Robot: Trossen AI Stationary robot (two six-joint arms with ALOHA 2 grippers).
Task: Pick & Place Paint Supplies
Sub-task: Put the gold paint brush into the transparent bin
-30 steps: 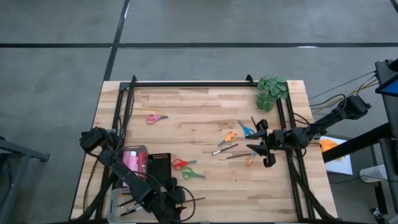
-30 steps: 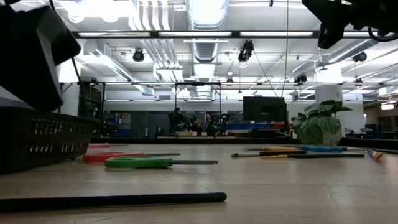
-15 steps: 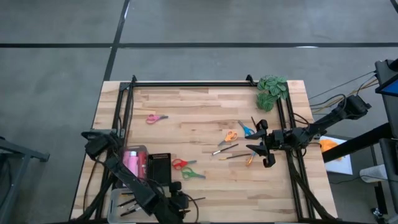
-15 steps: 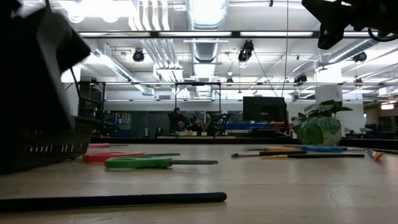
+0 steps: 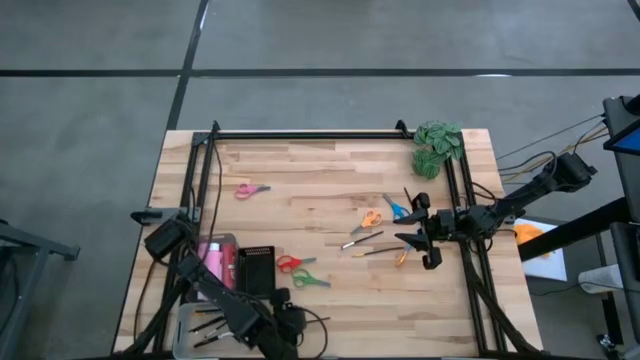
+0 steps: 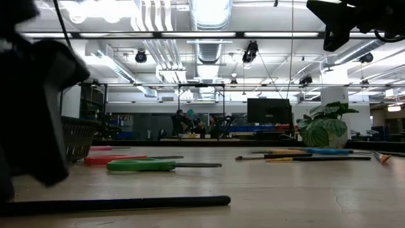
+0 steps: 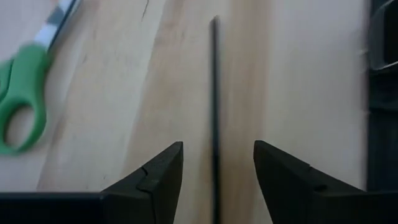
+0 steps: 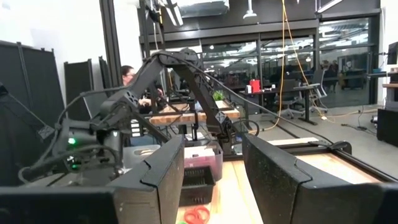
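The left claw (image 7: 217, 171) is hanging open and empty, straddling the dark brush (image 7: 214, 93) at the counter's (image 5: 330, 170) lower middle; it should descend centred before closing. Right claw (image 5: 425, 240) is waiting open, mid-right.

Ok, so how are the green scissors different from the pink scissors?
The green scissors have green handles; the pink scissors have pink ones. The green scissors lie right beside the red scissors, close to the black basket; the pink scissors lie all alone on another part of the table. Both are small scissors lying flat on the wood, and no claw holds either one.
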